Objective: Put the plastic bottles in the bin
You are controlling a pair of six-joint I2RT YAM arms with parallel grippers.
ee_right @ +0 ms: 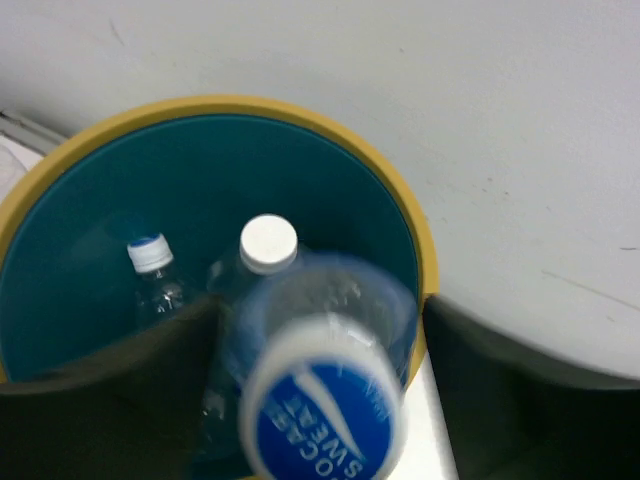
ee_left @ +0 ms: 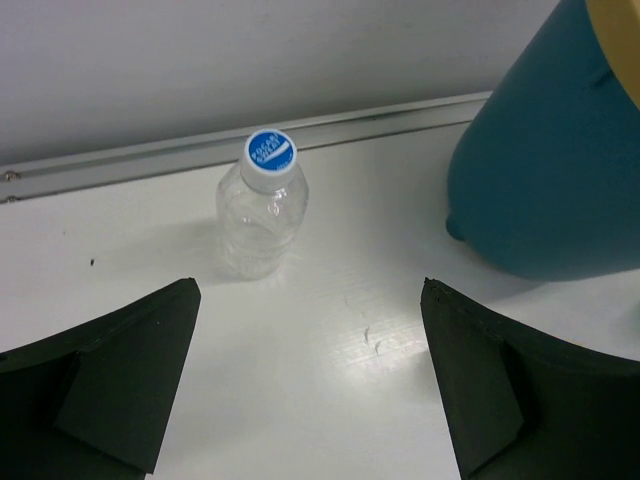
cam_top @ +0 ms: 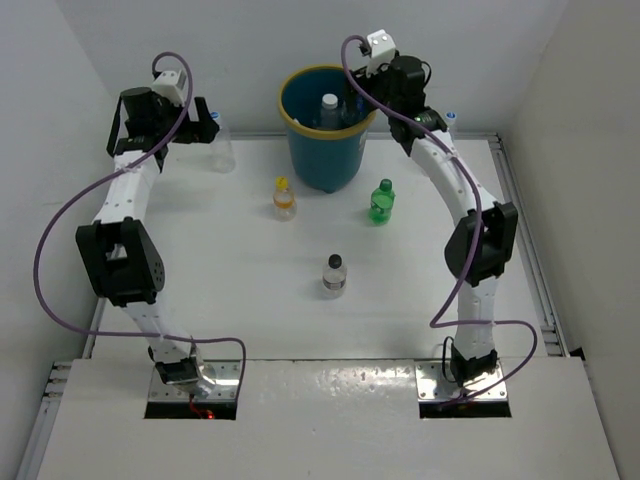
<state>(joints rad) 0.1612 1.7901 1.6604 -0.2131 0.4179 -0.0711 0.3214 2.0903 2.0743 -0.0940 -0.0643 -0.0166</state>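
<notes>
Teal yellow-rimmed bin (ee_right: 230, 103) lies below the right gripper (ee_right: 318, 312), whose jaws flank a blurred blue-capped bottle (ee_right: 320, 410), grip unclear; two bottles (ee_right: 268, 245) (ee_right: 150, 255) inside. Left gripper (ee_left: 310, 295) gapes wide: one clear bottle (ee_left: 260, 210) ahead, open table (ee_left: 330, 400) around, bin front-right.

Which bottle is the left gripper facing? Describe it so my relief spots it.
Find the bin at the far edge of the table and look left along the rail. There, ahead of the open left gripper, stands a clear bottle with a blue cap. The yellow-capped bottle and the green bottle stand well forward of the rail.
</notes>
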